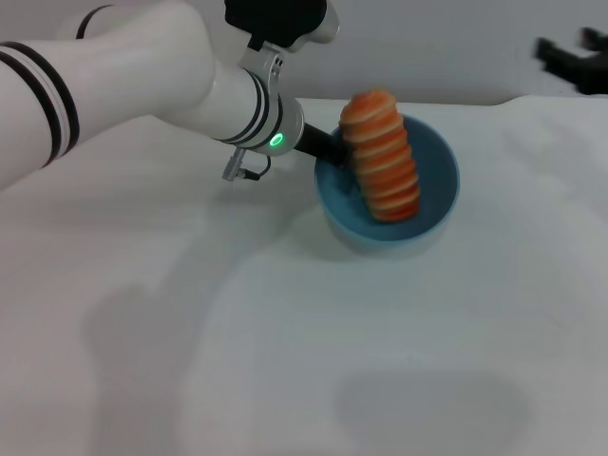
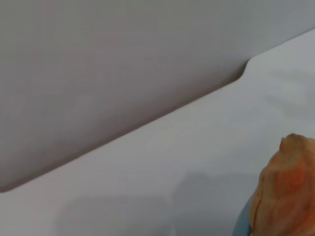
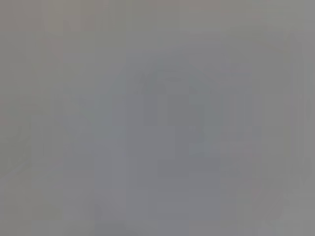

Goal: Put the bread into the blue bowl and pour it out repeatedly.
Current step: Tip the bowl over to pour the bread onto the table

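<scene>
- We find the bread (image 1: 382, 157) inside the blue bowl (image 1: 439, 190), striped side up, leaning across the bowl's hollow with its far end rising above the rim.
- We judge the bowl upright, its opening seen from above, with the loaf resting in it and no pour under way.
- At the bowl's left rim we see the left gripper (image 1: 326, 148) meeting the edge; it appears to hold the rim there, but whether it is clamped we cannot tell.
- In the left wrist view, only the loaf's end and a sliver of blue show.
- The right gripper (image 1: 575, 59) is well apart from the bowl, far to its right, moving fast.
- The white table (image 1: 313, 361) lies beneath the bowl.
</scene>
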